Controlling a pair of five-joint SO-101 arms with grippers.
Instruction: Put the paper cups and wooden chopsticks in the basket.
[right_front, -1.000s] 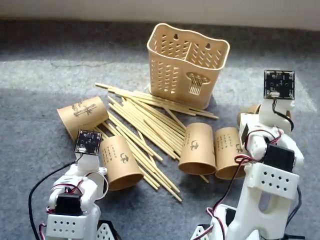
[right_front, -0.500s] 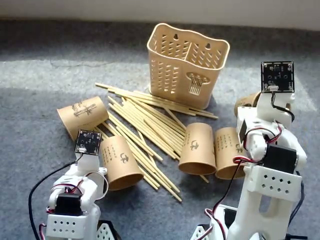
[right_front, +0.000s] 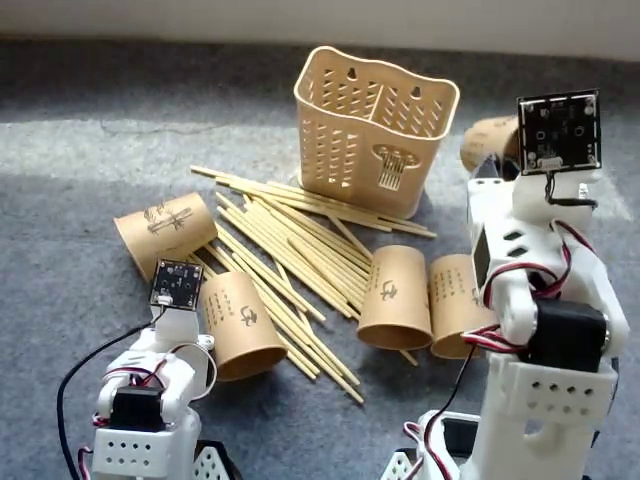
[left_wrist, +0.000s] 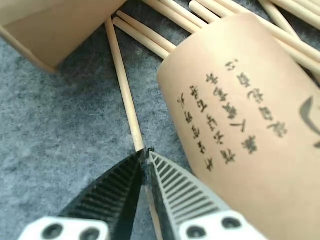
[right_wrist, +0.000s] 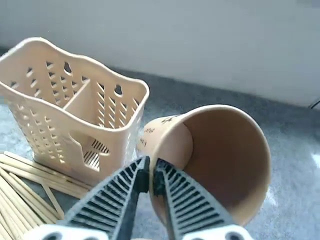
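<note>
- Clamped on the rim of one paper cup (right_wrist: 215, 160), the jaws of the right gripper (right_wrist: 150, 162) hold it clear of the table (right_front: 80, 150). The cup is tipped on its side with its mouth toward the wrist camera. It hangs just beside the basket (right_wrist: 75, 100), at about the height of the basket's rim.
- On the left gripper (left_wrist: 146, 156) the jaws are together, low over the table, with their tips partway along a single chopstick (left_wrist: 122, 85). They only rest above it. A second cup (left_wrist: 240, 115) lies on its side right next to them.
- From the high view, four cups (right_front: 393, 297) lie on their sides on the table. The chopsticks (right_front: 290, 240) are fanned out between them in front of the basket, and both basket compartments look bare.
- The step in hand appears to be carrying the first cup to the basket, so the task is barely begun.
- The next move likely calls for bringing the cup over one compartment and turning its base downward. The jaws should part only once it sits inside the walls; released at this tilt, it could catch the rim and roll away.
</note>
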